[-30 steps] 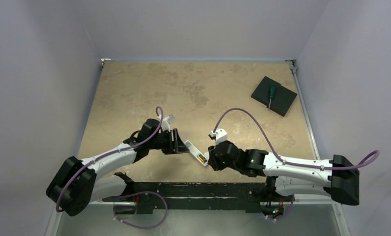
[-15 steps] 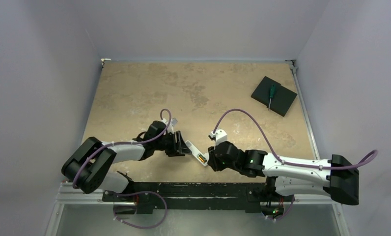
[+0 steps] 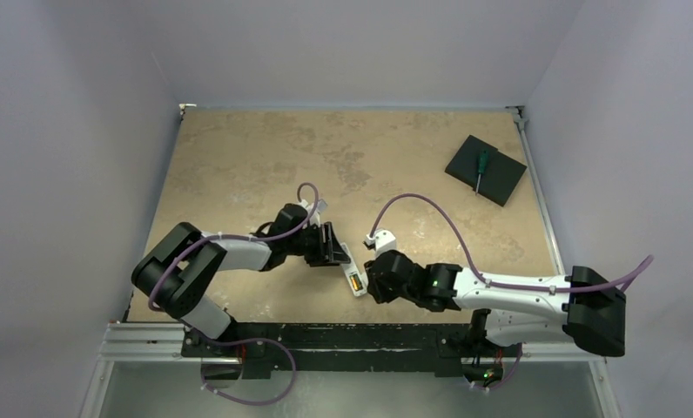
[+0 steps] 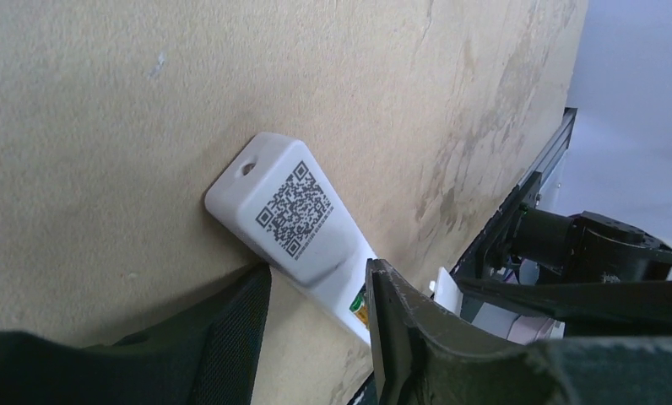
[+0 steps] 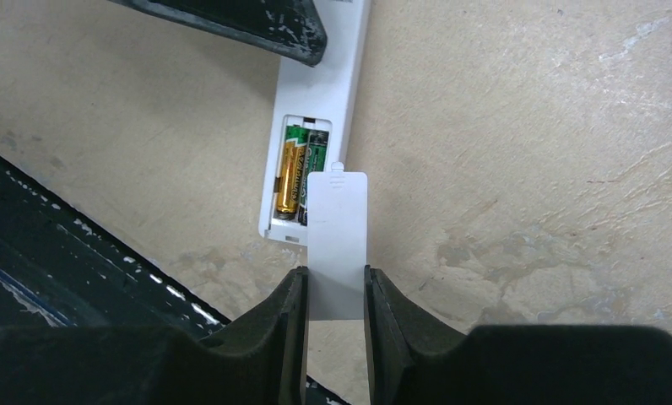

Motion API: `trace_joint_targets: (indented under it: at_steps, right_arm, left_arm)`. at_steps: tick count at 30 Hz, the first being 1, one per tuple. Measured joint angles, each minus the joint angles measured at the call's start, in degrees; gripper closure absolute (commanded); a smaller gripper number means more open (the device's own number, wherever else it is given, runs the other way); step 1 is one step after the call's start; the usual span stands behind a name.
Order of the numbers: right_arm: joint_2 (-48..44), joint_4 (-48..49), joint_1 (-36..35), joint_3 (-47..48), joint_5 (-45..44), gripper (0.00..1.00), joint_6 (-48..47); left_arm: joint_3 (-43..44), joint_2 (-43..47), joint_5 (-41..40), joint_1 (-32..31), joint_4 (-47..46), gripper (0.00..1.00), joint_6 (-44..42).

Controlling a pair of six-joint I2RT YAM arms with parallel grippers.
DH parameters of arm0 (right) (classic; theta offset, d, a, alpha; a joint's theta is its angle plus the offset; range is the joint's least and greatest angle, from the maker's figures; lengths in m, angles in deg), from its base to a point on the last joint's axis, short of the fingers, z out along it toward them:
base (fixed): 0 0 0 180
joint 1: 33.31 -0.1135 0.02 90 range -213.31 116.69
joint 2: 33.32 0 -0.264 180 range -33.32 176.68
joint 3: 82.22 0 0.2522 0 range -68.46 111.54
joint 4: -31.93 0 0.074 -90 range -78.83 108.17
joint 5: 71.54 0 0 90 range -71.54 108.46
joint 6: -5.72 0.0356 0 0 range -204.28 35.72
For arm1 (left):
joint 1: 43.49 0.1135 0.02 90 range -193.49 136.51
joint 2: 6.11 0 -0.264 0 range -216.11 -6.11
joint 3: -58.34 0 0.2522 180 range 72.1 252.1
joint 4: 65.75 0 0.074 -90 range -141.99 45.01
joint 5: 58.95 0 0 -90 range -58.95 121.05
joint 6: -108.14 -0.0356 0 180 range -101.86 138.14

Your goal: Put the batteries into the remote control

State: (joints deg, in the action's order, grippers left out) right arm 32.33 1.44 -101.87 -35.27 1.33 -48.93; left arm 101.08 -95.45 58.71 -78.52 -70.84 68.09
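Two arms of the same build. Left arm (image 3: 238, 252) and right arm (image 3: 517, 292): white tubular links, bulky black joint housings. A purple cable (image 3: 430, 205) loops loosely along each. Small green light (image 3: 427, 280) on the right forearm joint. White box module (image 3: 384, 237) at the right wrist. Right end effector (image 5: 334, 274): fingers (image 5: 286, 316) matte black, chunky. Left end effector (image 4: 317, 274): same black, chipped pale. Bases sit on a black rail (image 3: 326, 335).

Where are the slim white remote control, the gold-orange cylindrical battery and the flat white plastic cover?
slim white remote control (image 4: 299, 213): left wrist view, on its code-printed back.
gold-orange cylindrical battery (image 5: 289, 179): right wrist view, on its middle.
flat white plastic cover (image 5: 338, 224): right wrist view, on its flat face.
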Motion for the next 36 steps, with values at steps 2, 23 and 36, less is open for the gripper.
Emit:
trace_joint_targets:
  at_steps: [2,23,36]
  right_arm:
    - [0.0,0.1,0.0,0.4,-0.1,0.84,0.0]
    - [6.3,0.5,-1.3,5.5,-2.3,0.84,3.9]
    - [12.4,-3.2,-6.1,9.7,-9.2,0.84,11.1]
  left_arm:
    - [0.9,-1.0,0.0,-0.2,-0.1,0.55,0.0]
    - [7.1,14.4,-12.2,-1.6,20.9,0.57,-4.2]
    - [15.0,25.4,-18.0,-1.5,35.9,0.57,-11.2]
